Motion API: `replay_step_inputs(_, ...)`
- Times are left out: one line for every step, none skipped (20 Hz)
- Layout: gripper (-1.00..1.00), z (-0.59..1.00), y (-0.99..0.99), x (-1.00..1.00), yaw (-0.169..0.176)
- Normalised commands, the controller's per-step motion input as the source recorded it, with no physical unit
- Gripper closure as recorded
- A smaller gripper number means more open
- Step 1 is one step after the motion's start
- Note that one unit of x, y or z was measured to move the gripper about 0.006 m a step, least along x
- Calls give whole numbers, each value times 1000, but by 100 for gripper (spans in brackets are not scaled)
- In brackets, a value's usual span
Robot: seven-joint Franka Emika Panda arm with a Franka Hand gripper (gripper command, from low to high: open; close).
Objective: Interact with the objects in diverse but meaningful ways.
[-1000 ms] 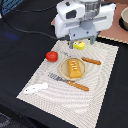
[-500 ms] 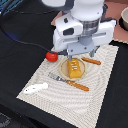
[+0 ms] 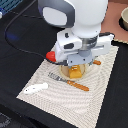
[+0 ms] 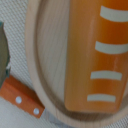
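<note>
The orange-brown bread loaf (image 3: 75,73) lies on a round wooden plate (image 3: 64,74) in the middle of the striped mat. In the wrist view the loaf (image 4: 92,55) fills the right half of the frame, with white stripes, on the plate (image 4: 36,65). My gripper (image 3: 76,66) hangs directly over the loaf, very close; its fingertips show below the hand. The red tomato (image 3: 50,55) sits beside the arm on the exterior view's left. The white fish (image 3: 35,89) lies at the mat's near left corner. The yellow packet is hidden.
A wooden-handled fork (image 3: 70,82) lies in front of the plate; the riveted handle in the wrist view (image 4: 22,102) is the other one, behind the plate. That orange handle (image 3: 98,62) pokes out on the exterior view's right. A bowl (image 3: 123,17) stands far back right. A black cable (image 3: 15,35) crosses the dark table.
The arm has moved from the back of the mat forward and down over the plate, and now covers only the back end of the loaf.
</note>
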Motion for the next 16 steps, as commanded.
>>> replay_step_inputs(100, -457, 0, 0, -27)
replay_step_inputs(100, -463, 0, 0, -29)
replay_step_inputs(100, -449, 0, 0, -28)
replay_step_inputs(100, -469, -9, 0, -28)
replay_step_inputs(100, -437, -6, 0, -27)
replay_step_inputs(100, -383, -11, 0, -21)
replay_step_inputs(100, -354, -31, 0, -18)
replay_step_inputs(100, -306, -31, 0, -13)
replay_step_inputs(100, -217, -49, 23, -6)
replay_step_inputs(100, -49, -40, 109, -2)
replay_step_inputs(100, 3, -103, 117, 0)
replay_step_inputs(100, 37, -111, 71, 0)
replay_step_inputs(100, 89, -100, 149, 0)
replay_step_inputs(100, 100, -134, 123, 0)
replay_step_inputs(100, 126, -163, 106, 0)
replay_step_inputs(100, 203, -180, 109, 0)
